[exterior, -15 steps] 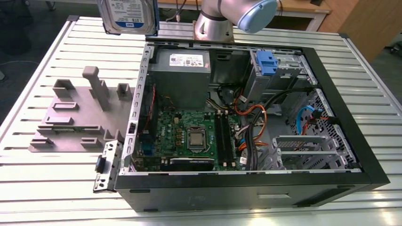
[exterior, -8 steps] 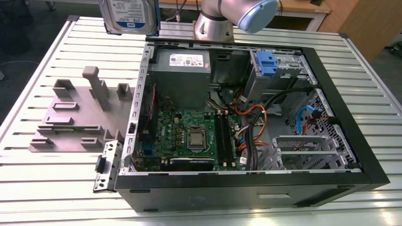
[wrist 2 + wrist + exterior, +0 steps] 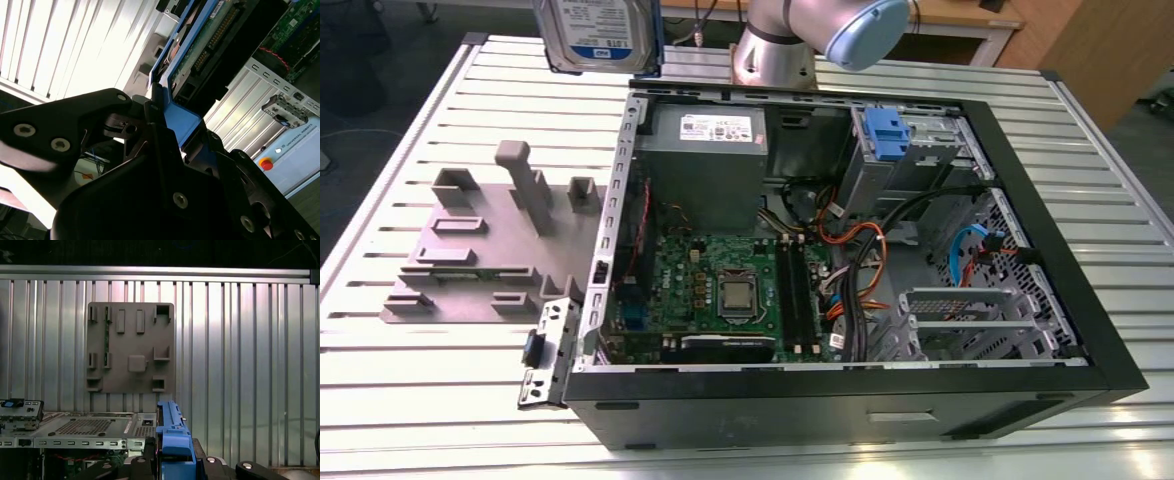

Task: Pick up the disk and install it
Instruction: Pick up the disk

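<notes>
Hanging clear of the ribbed metal table (image 3: 1094,150), the disk (image 3: 598,32) sits at 11 o'clock of the open computer case (image 3: 854,400) in the exterior view, on edge with its label facing that camera; the claw (image 3: 177,122) is clenched on the disk's blue side rail, and in the second wrist view the drive's long axis runs straight out from the claw; the drive bay (image 3: 927,150) with its bare blue clip (image 3: 886,135) lies toward 4 o'clock from the disk, well apart; orange and black cables (image 3: 854,240) crowd the case just beside that bay, so room there looks tight; the grey fixture plate (image 3: 480,250) lies at 9 o'clock of the case.
</notes>
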You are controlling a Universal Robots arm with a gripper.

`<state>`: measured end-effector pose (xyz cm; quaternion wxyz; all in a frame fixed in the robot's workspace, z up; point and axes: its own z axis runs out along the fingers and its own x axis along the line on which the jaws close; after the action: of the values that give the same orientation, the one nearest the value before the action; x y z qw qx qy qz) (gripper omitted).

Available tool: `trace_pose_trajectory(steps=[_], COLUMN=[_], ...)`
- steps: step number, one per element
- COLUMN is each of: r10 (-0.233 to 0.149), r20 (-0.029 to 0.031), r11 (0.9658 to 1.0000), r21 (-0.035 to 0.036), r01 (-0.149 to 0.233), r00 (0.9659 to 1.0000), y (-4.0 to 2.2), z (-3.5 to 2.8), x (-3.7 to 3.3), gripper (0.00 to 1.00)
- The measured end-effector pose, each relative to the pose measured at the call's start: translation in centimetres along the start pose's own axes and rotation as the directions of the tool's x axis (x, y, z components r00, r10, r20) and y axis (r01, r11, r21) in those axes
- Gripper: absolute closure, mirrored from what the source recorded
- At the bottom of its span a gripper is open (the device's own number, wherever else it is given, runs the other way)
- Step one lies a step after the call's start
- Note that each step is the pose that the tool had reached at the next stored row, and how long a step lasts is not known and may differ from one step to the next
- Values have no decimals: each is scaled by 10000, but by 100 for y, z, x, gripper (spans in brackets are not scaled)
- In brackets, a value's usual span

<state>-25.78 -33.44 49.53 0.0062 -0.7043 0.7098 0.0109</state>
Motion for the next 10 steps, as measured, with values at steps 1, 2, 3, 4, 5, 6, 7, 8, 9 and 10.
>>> trace_pose_trajectory(steps=[1,2,3,4,5,6,7,8,9,10], r10=[1,0,0,0,0,0,0,1,0,0], r20=[0,0,0,0,0,0,0,0,0,0], r11=[10000,10000,10000,10000,10000,10000,10000,10000,10000,10000], r21=[0,0,1,0,0,0,0,0,1,1], r01=[-1,0,0,0,0,0,0,-1,0,0], r00=[10000,10000,10000,10000,10000,10000,10000,10000,10000,10000], y=[-4,-8,-12,-16,-20,-24,-28,-32,-36,-40], z=[0,0,0,0,0,0,0,0,0,0], x=[0,0,0,0,0,0,0,0,0,0], gripper=[64,64,64,64,64,64,64,64,64,64])
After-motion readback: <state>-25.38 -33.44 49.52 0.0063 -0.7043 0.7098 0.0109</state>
